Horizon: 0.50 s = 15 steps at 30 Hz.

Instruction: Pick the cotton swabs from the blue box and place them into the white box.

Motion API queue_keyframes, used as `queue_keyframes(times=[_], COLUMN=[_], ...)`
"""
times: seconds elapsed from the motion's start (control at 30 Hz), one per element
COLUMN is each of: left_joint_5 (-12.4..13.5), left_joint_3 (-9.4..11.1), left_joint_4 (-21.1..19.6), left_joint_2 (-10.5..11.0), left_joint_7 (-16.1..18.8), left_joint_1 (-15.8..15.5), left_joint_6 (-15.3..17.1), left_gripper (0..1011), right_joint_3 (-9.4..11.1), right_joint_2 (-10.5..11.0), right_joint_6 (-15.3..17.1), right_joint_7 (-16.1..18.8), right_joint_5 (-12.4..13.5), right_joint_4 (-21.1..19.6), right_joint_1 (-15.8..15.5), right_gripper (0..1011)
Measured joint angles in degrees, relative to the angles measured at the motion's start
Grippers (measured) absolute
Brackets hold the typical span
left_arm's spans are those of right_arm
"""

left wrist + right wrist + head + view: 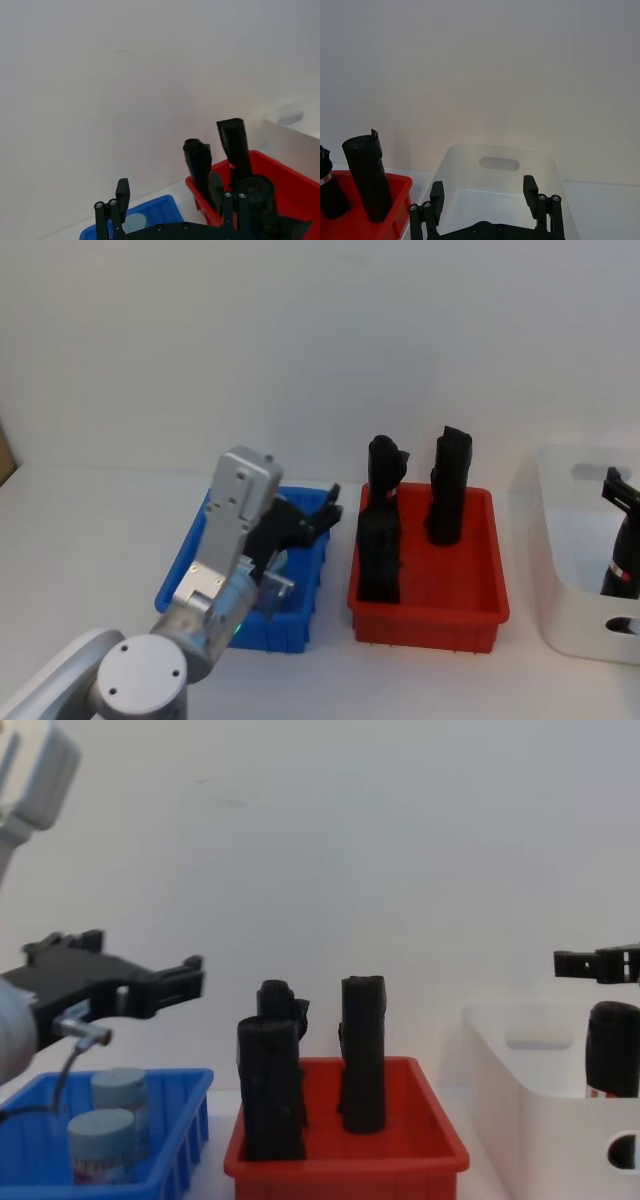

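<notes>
Blue box [285,628] under tilted left gripper [322,515], jaws spread, right gripper [483,187] over white box [470,165], released

Two tubs of cotton swabs [103,1145] in the blue box [297,623]. Four black rolls [448,490]: three in the red bin [430,625], one in the white box [572,620] at 3 o'clock. Three containers altogether.

silver-grey left arm [232,540], black fingers [123,193] with small screws.
</notes>
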Motion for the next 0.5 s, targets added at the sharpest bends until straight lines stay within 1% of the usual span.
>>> queue_keyframes(times=[0.13,0.2,0.23,0.4,0.5], left_joint_5=[-2.08,-2.77,-3.56,-5.85,-7.14], left_joint_3=[-0.77,-0.93,-1.16,-1.65,-1.92], left_joint_4=[-0.42,-0.43,-0.43,0.15,0.93], left_joint_2=[1.01,1.19,1.41,1.79,1.87], left_joint_7=[2.30,2.78,3.17,3.29,2.59], left_joint_1=[1.60,1.93,2.32,3.09,3.25], left_joint_6=[0.67,0.95,1.31,2.51,3.39], left_gripper=[1004,1004,1004,1004,1004], right_joint_3=[0.00,0.00,0.00,0.00,0.00], right_joint_2=[0.00,0.00,0.00,0.00,0.00], right_joint_6=[0.03,0.04,0.05,0.07,0.07], right_joint_7=[0.00,0.00,0.00,0.00,0.00], right_joint_5=[0.00,0.00,0.00,0.01,0.01], right_joint_4=[0.02,0.03,0.03,0.05,0.05], right_joint_1=[0.00,0.00,0.00,0.00,0.00], right_gripper=[1001,1001,1001,1001,1001])
